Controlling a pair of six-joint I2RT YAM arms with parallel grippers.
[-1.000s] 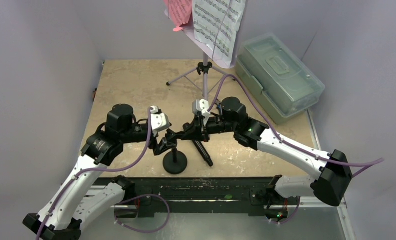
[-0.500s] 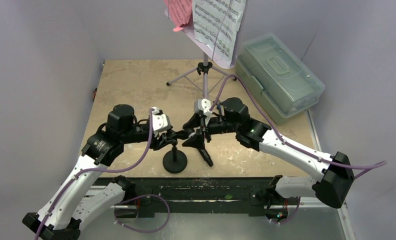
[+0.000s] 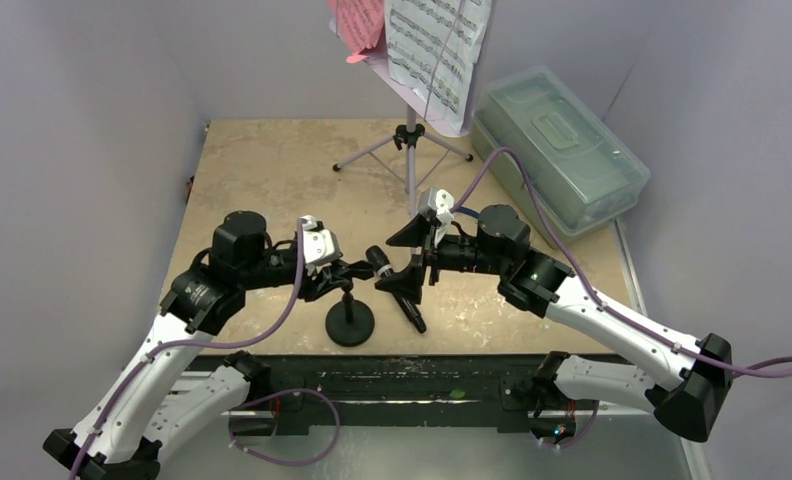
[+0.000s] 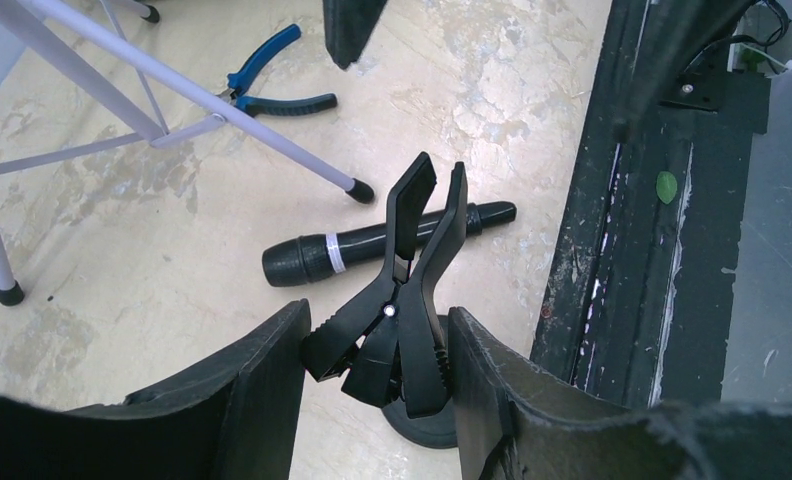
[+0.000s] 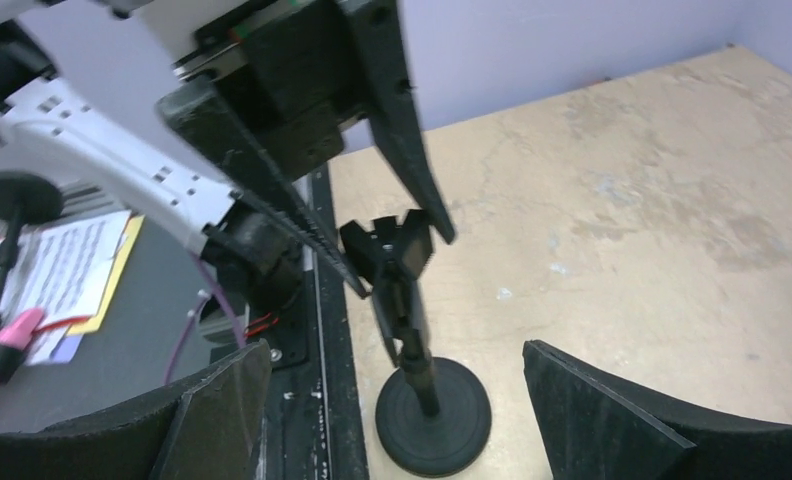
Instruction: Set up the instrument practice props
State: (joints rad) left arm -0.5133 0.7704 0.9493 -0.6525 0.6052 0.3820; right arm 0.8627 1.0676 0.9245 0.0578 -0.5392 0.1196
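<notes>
The short black mic stand (image 3: 350,325) stands on its round base (image 5: 434,415) near the table's front edge. My left gripper (image 3: 344,272) is shut on the handles of the stand's spring clip (image 4: 402,330), pinching them from both sides. The black microphone (image 4: 372,245) lies flat on the table just to the right of the clip, also visible under the right gripper (image 3: 409,308). My right gripper (image 3: 404,258) stands wide open to the right of the clip, holding nothing, its view looking down on the stand's pole (image 5: 412,340). The lavender music stand (image 3: 410,160) at the back holds white (image 3: 437,50) and pink sheets (image 3: 357,25).
A clear lidded plastic box (image 3: 557,150) sits at the back right. Blue-handled pliers (image 4: 272,85) lie by the music stand's legs (image 4: 222,110). The black rail of the arm bases (image 4: 632,250) runs along the near table edge, close to the mic stand.
My right gripper has opened wide and drawn back to the right, away from the clip. My left gripper has closed in on the clip's handles. The microphone has stayed on the table.
</notes>
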